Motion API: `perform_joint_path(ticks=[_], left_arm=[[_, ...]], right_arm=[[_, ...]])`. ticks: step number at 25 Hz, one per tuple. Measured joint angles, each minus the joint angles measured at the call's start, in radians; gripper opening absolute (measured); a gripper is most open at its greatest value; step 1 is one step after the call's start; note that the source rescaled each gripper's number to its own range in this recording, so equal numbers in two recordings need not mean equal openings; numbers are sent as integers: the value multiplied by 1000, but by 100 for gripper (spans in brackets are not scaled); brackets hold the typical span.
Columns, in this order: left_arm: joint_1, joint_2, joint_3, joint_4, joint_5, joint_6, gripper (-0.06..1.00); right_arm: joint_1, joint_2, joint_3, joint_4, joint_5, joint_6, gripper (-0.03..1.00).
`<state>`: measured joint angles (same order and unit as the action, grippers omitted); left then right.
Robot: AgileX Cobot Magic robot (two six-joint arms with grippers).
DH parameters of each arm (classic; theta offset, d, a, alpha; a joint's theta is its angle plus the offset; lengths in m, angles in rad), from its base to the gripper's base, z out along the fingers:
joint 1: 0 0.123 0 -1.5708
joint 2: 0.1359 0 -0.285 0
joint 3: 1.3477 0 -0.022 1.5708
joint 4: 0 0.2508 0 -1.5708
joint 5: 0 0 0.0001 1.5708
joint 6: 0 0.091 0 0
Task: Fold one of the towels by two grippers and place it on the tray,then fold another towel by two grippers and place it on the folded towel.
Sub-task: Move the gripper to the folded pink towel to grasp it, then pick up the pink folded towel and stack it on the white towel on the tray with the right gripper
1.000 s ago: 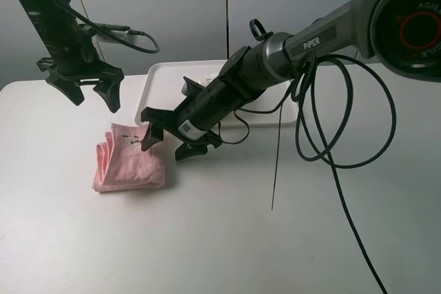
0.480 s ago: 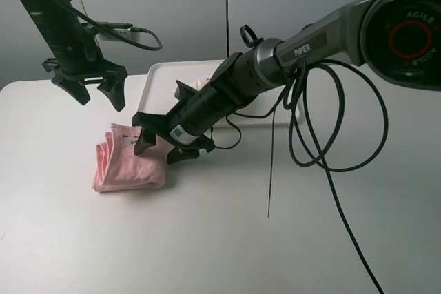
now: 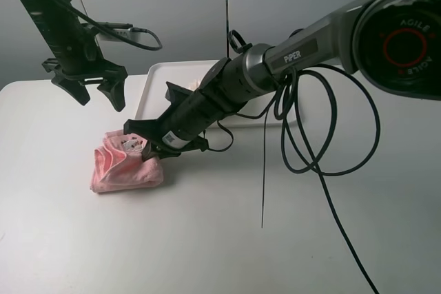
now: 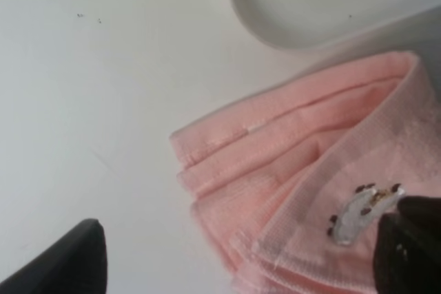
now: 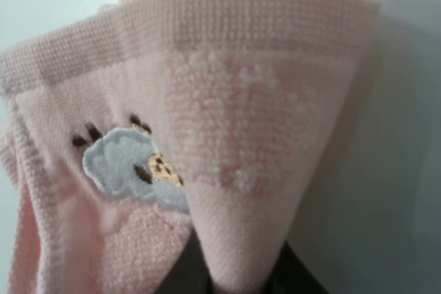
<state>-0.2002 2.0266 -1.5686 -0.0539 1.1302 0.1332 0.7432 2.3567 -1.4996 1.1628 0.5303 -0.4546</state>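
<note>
Pink towel (image 3: 122, 166) pinched at its corner by right gripper (image 3: 148, 148); tray (image 3: 160, 77) behind.

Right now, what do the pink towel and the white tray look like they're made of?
Pink towel: soft looped terry, probably cotton, matte, with woven flat borders and an embroidered patch. Tray: smooth white, likely plastic, with rounded moulded corners and a slight sheen.

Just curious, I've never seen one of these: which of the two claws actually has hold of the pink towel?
The right claw, reaching across from the right, is pinched shut on the pink towel. The left claw hangs open above the table, touching nothing.
</note>
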Motion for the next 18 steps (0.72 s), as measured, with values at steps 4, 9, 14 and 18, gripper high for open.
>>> perform_joint_path(ticks=[4, 9, 14, 18], left_arm=[[0, 0, 0, -13, 0, 2, 99], [0, 0, 0, -27, 5, 12, 99], [0, -50, 0, -38, -11, 36, 99], [0, -103, -2, -41, -2, 59, 99]], right_arm=[[0, -2, -2, -3, 0, -28, 8], [-9, -42, -74, -23, 69, -77, 8], [-73, -49, -189, -62, 188, -71, 8], [-131, -49, -253, -81, 209, -52, 8]])
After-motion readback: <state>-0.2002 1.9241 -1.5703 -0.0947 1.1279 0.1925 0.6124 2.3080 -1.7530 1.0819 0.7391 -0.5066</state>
